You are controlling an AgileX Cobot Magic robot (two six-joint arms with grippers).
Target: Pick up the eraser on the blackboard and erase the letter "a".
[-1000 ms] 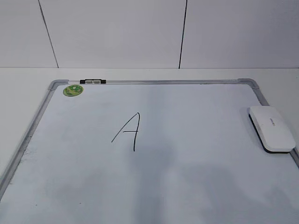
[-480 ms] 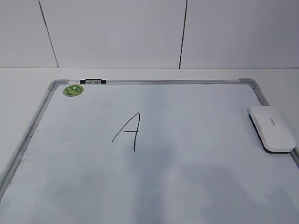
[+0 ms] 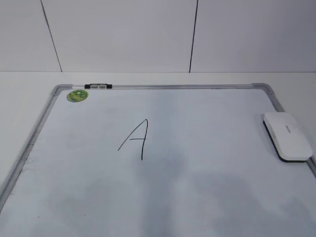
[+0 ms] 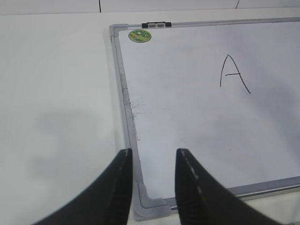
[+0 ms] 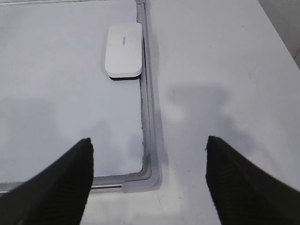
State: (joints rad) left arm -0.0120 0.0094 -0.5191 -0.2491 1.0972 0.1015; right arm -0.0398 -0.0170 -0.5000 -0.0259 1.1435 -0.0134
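Exterior view showed the blackboard (image 3: 197, 177) flat on the desk (image 3: 19, 94), the letter "a" (image 3: 135, 139) left of centre, the eraser (image 3: 287, 136) lying untouched at its right edge. Left wrist view had the left hand (image 4: 154, 157) part open and empty above the board's near left corner. Right wrist view had the right hand (image 5: 149, 146) spread wide, empty, well short of the eraser.

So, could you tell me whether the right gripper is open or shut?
Open: the right gripper shows its jaws spread wide, holding nothing, short of the eraser.
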